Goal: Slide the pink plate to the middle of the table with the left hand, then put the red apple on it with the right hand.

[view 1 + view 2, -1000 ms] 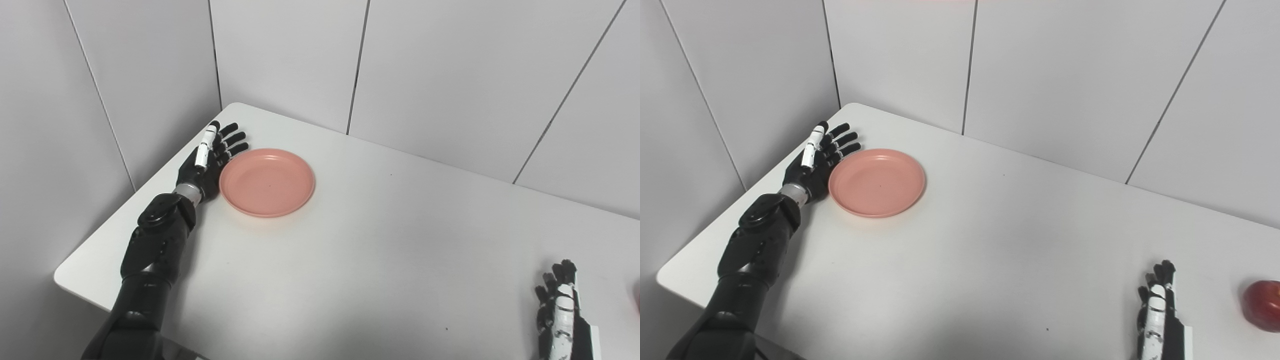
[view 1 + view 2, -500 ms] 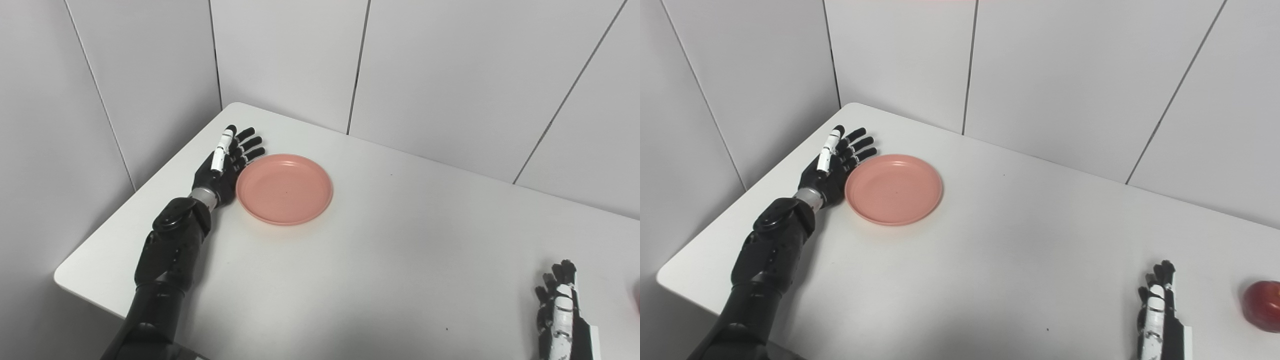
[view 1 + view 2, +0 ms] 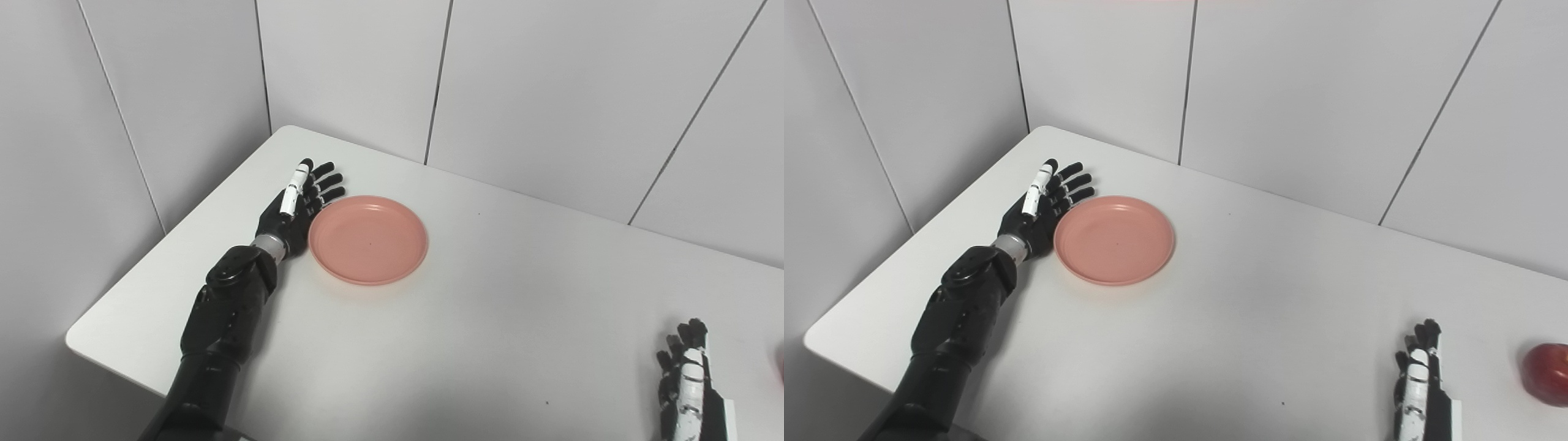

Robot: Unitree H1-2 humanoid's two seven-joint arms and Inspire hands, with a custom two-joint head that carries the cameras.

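Observation:
The pink plate (image 3: 368,239) lies flat on the white table (image 3: 478,318), left of its middle. My left hand (image 3: 298,205) stands on edge with fingers stretched out, its palm side pressed against the plate's left rim; it is open and holds nothing. My right hand (image 3: 1419,380) rests at the bottom right, fingers straight and open, with nothing in it. The red apple (image 3: 1546,373) sits on the table to the right of that hand, cut off by the frame edge in the right eye view.
Grey wall panels (image 3: 527,86) close off the table's far and left sides. The table's left corner edge (image 3: 79,343) runs close to my left forearm (image 3: 226,318).
My left hand has pushed the pink plate to the right and a little nearer, both travelling together. The right hand and the apple have stayed where they were.

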